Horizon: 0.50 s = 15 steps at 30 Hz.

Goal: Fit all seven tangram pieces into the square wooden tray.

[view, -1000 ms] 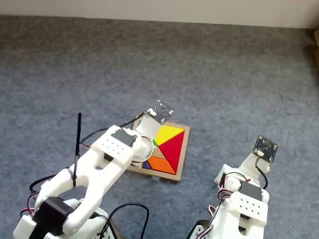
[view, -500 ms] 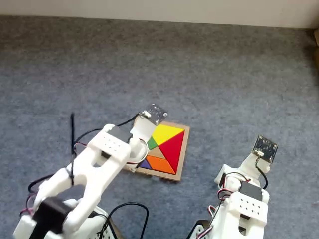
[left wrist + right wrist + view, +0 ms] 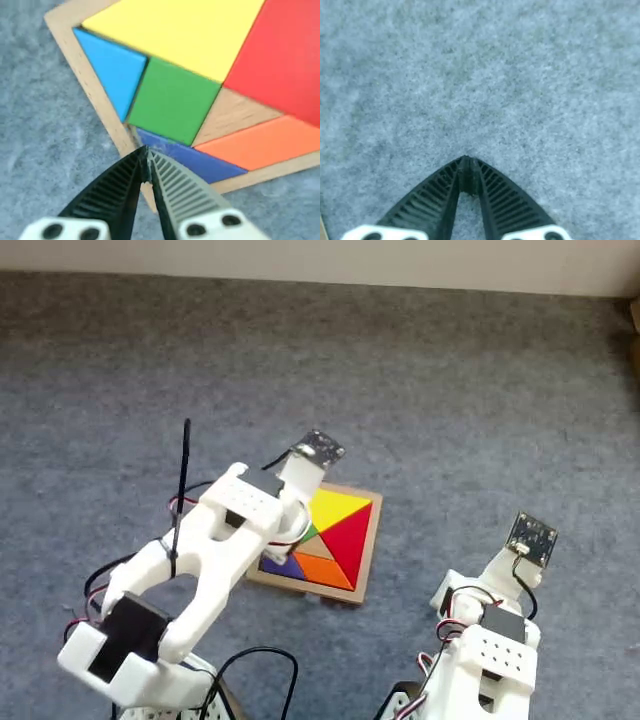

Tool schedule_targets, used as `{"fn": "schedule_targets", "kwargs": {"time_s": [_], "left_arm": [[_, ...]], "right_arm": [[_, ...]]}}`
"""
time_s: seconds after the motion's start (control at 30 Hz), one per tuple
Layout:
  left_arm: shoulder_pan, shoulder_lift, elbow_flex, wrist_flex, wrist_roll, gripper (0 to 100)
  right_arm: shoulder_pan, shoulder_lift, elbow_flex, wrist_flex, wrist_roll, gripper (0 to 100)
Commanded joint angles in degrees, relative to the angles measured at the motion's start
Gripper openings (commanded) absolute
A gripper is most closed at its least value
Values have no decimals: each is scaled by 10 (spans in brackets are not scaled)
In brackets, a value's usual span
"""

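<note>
Left arm shifts farther over the tray [image 3: 372, 535]; left pincer [image 3: 146, 153] pressed together by the purple piece [image 3: 200, 160], right pincer [image 3: 466, 172] likewise above the tabletop [image 3: 530, 75].

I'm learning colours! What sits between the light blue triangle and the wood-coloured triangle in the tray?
The green square piece lies there, edge to edge with both, seen in the left wrist view.

One square wooden tray [image 3: 99, 95] held six coloured flat pieces. Three were triangles: one large yellow triangle [image 3: 185, 35], one large red triangle [image 3: 280, 65] and one small light-blue triangle [image 3: 112, 67]. There was one green square [image 3: 172, 100], one orange parallelogram [image 3: 260, 147] and one dark-blue piece [image 3: 195, 160] of unclear outline. One tan triangular patch [image 3: 237, 112] sat among them, and whether it was a piece or bare tray floor could not be told. Two white robot arms were present — the left arm [image 3: 215, 550] and the right arm [image 3: 495, 645] — each with one gripper: the left gripper [image 3: 146, 155] and the right gripper [image 3: 466, 170].
</note>
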Motion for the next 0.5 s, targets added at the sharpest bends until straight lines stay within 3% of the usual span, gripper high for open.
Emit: {"fn": "schedule_targets", "kwargs": {"time_s": [0.0, 0.17, 0.33, 0.47], "left_arm": [[23, -15, -60, 29, 13, 6], [57, -87, -68, 62, -15, 6], [138, -111, -58, 58, -18, 13], [171, -110, -38, 29, 4, 145]], "right_arm": [[15, 1, 2, -1, 7, 6], [15, 1, 2, -1, 7, 6], [15, 1, 2, -1, 7, 6], [15, 1, 2, -1, 7, 6]]}}
